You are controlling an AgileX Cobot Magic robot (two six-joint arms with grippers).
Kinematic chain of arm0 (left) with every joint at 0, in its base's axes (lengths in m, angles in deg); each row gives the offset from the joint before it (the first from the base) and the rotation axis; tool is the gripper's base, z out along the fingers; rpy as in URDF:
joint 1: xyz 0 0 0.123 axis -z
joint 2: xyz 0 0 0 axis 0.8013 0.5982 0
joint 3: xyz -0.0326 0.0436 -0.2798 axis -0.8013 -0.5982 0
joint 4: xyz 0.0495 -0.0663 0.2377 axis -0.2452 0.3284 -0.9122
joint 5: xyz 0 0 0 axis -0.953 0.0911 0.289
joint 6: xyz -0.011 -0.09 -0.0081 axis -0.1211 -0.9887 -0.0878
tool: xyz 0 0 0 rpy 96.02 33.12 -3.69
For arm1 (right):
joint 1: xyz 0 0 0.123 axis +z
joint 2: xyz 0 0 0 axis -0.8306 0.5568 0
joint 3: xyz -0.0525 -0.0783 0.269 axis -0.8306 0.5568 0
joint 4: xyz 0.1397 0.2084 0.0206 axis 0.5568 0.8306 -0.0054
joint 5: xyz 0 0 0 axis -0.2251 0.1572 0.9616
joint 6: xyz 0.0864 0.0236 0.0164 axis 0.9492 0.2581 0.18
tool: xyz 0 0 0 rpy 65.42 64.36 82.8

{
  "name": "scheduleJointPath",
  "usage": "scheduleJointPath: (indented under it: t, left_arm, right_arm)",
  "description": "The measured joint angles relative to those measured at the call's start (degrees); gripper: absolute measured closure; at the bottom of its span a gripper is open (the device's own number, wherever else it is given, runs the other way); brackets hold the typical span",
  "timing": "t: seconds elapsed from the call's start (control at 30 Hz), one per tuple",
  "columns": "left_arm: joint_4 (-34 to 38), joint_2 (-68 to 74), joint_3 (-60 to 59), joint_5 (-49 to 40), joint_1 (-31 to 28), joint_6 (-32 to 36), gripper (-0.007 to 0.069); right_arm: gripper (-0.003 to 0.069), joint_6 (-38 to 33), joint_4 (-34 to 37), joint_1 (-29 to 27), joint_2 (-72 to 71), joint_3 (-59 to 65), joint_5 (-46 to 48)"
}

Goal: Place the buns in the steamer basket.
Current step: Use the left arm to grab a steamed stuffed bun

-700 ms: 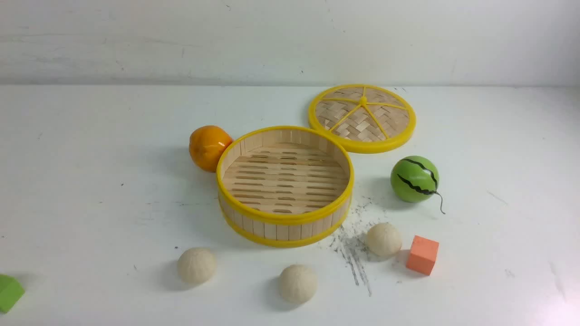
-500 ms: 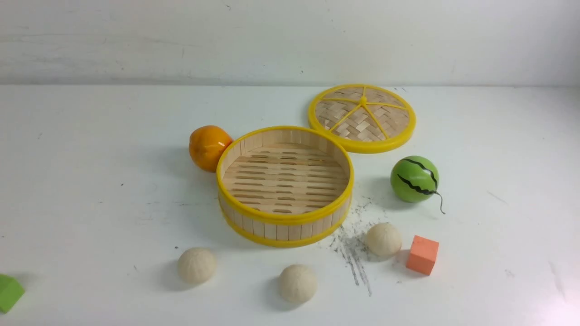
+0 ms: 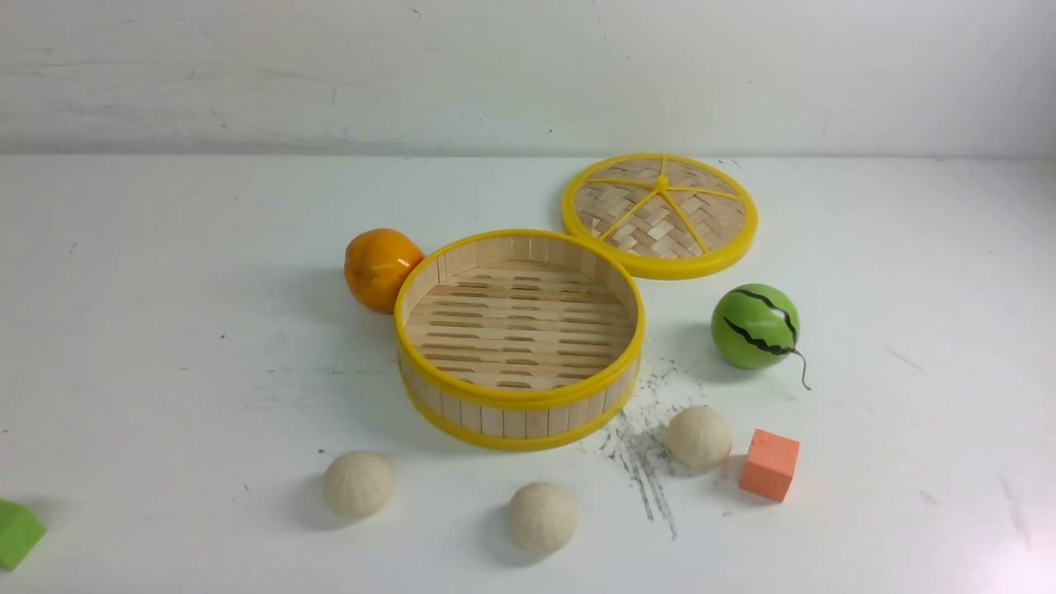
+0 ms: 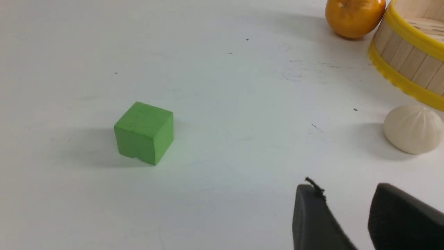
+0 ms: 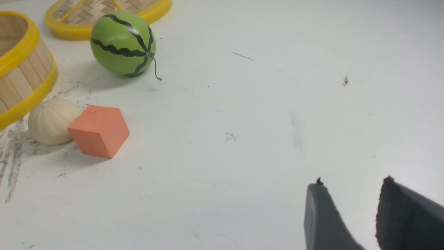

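The steamer basket (image 3: 518, 388) stands mid-table with nothing in it. Three cream buns lie on the table in front of it: one at the left (image 3: 358, 484), one in the middle (image 3: 542, 516), one at the right (image 3: 698, 436). Neither arm shows in the front view. My left gripper (image 4: 347, 194) is open and empty above bare table, short of the left bun (image 4: 412, 129) and the basket wall (image 4: 402, 66). My right gripper (image 5: 350, 189) is open and empty above bare table, well away from the right bun (image 5: 50, 120) and the basket (image 5: 20, 83).
An orange (image 3: 379, 268) touches the basket's far-left side. The woven lid (image 3: 658, 214) lies behind the basket at the right. A green watermelon ball (image 3: 756, 326) and an orange cube (image 3: 770, 464) are at the right, the cube against the right bun. A green cube (image 3: 16, 532) sits at the near left.
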Motion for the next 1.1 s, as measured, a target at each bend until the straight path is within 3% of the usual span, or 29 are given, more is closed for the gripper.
scheduleJointPath:
  t: [0.23,0.3,0.4,0.47,0.53,0.83,0.97,1.1]
  left_arm:
    - [0.40,0.00,0.00,1.20,0.00,-1.94,0.0386]
    - [8.74,0.00,-0.01,3.04,0.00,-9.05,0.0386]
    - [31.38,0.00,-0.06,6.40,0.00,-25.97,0.0386]
    - [42.52,0.00,-0.06,7.97,0.00,-32.88,0.0386]
    - [47.58,0.00,-0.06,9.10,0.00,-34.66,0.0386]
    - [53.48,0.00,0.25,8.50,0.00,-31.26,0.0386]
    - [50.46,0.00,9.51,-0.23,0.00,-11.48,0.0391]
    - [41.35,4.96,23.04,-10.86,0.00,-1.22,0.0477]
  right_arm:
    - [0.0418,0.00,0.00,0.00,0.00,0.00,0.00]
    - [0.0418,0.00,0.00,0.00,0.00,0.00,0.00]
    - [0.0418,0.00,0.00,0.00,0.00,0.00,0.00]
    - [0.0418,0.00,0.00,0.00,0.00,0.00,0.00]
    - [0.0418,0.00,0.00,0.00,0.00,0.00,0.00]
    - [0.0418,0.00,0.00,0.00,0.00,0.00,0.00]
    - [0.0418,0.00,0.00,0.00,0.00,0.00,0.00]
    - [0.0418,0.00,0.00,0.00,0.00,0.00,0.00]
